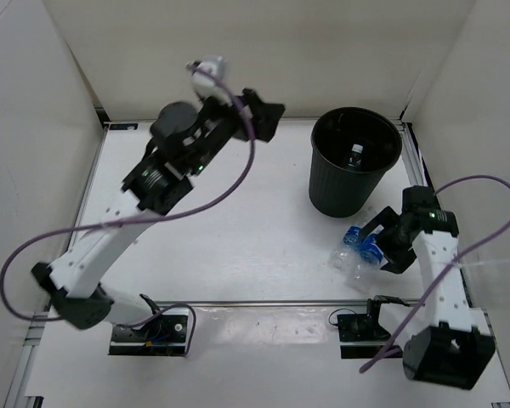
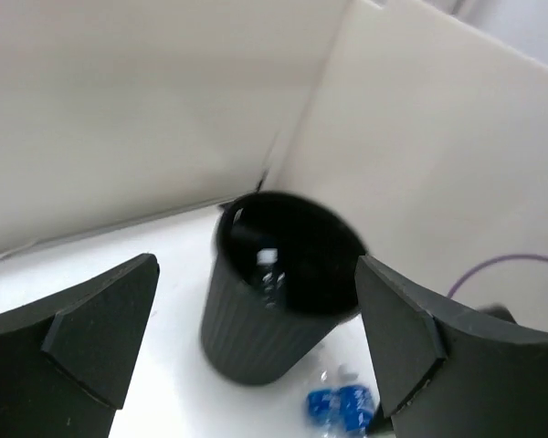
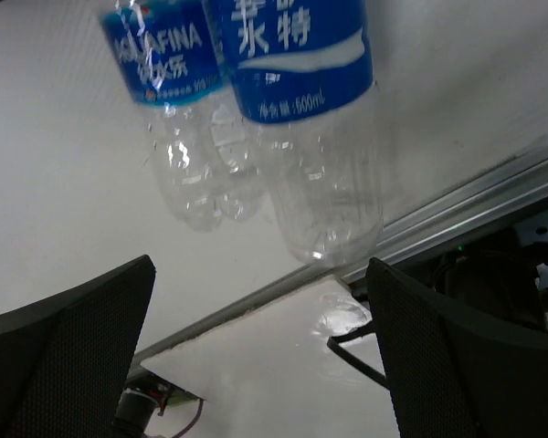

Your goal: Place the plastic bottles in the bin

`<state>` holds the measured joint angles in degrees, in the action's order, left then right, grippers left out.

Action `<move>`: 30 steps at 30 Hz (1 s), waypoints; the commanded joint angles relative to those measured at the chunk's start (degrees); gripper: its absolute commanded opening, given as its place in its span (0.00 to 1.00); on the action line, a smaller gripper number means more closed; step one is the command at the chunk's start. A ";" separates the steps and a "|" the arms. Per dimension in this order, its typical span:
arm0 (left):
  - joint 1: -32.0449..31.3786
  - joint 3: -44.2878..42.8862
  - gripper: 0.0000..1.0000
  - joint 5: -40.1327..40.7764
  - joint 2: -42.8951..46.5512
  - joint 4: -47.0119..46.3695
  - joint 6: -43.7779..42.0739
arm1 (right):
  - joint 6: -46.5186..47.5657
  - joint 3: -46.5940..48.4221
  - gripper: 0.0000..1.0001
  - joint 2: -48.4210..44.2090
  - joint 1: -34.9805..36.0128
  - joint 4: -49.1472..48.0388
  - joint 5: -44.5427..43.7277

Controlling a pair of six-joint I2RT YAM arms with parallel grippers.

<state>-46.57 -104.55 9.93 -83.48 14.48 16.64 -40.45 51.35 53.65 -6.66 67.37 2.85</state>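
The black bin [image 1: 354, 161] stands at the back right, and a clear bottle [image 1: 355, 155] lies inside it. The bin [image 2: 256, 319] and that bottle [image 2: 269, 274] also show in the left wrist view. Two clear bottles with blue labels [image 1: 357, 248] lie side by side on the table in front of the bin. In the right wrist view they are the left one [image 3: 178, 119] and the right one [image 3: 315, 119]. My right gripper [image 1: 377, 246] is open right beside them, and they lie just beyond its jaws [image 3: 260, 347]. My left gripper [image 1: 266, 119] is open and empty, raised left of the bin. No green bottle shows.
White walls close in the table on the left, back and right. A metal rail [image 3: 475, 196] runs along the table's front edge, near the bottles' bases. Purple cables [image 1: 238, 170] loop from both arms.
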 commanded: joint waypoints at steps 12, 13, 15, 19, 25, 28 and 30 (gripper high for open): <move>2.80 21.85 1.00 14.15 13.43 17.94 1.55 | 0.81 -5.21 1.00 23.60 -6.26 -14.72 -3.73; 3.32 21.85 1.00 14.76 13.43 18.47 1.55 | 0.81 -6.08 0.98 25.35 -7.13 -14.73 -3.73; 3.85 21.85 1.00 14.76 13.43 19.26 2.08 | 1.59 -6.62 0.93 26.85 -7.85 -15.52 -2.86; 5.08 21.32 1.00 15.38 12.82 20.49 2.86 | 2.21 -7.93 0.64 28.52 -10.83 -17.45 0.57; 7.54 21.32 1.00 13.19 11.68 21.03 6.82 | 2.83 -5.04 0.32 23.73 -13.38 -11.50 3.65; 8.85 22.37 1.00 11.69 11.68 21.55 9.18 | 1.34 -1.62 0.31 15.48 -13.38 -7.27 5.05; 8.86 24.57 1.00 10.46 11.68 21.55 10.59 | 0.72 4.50 0.28 10.54 -13.38 -1.13 6.54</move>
<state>-38.13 -81.65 22.68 -72.38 34.94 24.03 -38.76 47.31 71.70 -19.86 58.50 6.79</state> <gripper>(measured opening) 0.998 0.524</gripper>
